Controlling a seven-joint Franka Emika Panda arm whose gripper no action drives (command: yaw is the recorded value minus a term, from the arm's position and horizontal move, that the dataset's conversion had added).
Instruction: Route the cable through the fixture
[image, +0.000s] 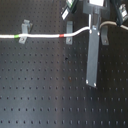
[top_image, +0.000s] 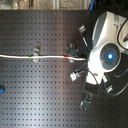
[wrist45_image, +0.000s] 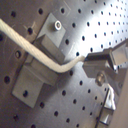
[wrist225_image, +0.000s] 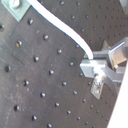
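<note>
Looking at the first exterior view, you had the cable (image: 45, 36) stretched straight across the black perforated worktop (image: 45, 90) from that first exterior view's left edge toward the arm. Its green band (image: 19, 36) sat just beside the first clip (image: 24, 31), and its red band (image: 62, 35) lay just beside the second clip (image: 68, 33). Past the red band the cord rose in a gentle curve up to the tool (image: 93, 28).

In the first wrist view the tool (wrist45_image: 84, 61) was closed narrow on the cable partway along it, with the white cord (wrist45_image: 35, 47) running away from the fingers (wrist45_image: 97, 60) and lying across a grey fixture block (wrist45_image: 37, 70) bolted to the plate. The second wrist view showed the same pinch: the cable (wrist225_image: 65, 27) carried on from the tool's other side.

In the second exterior view the cable (top_image: 50, 56) crossed the board level, and the arm's white body (top_image: 105, 45) hid the tool itself. A small blue object (top_image: 2, 90) lay at the second exterior view's left edge, well apart from the cord.
</note>
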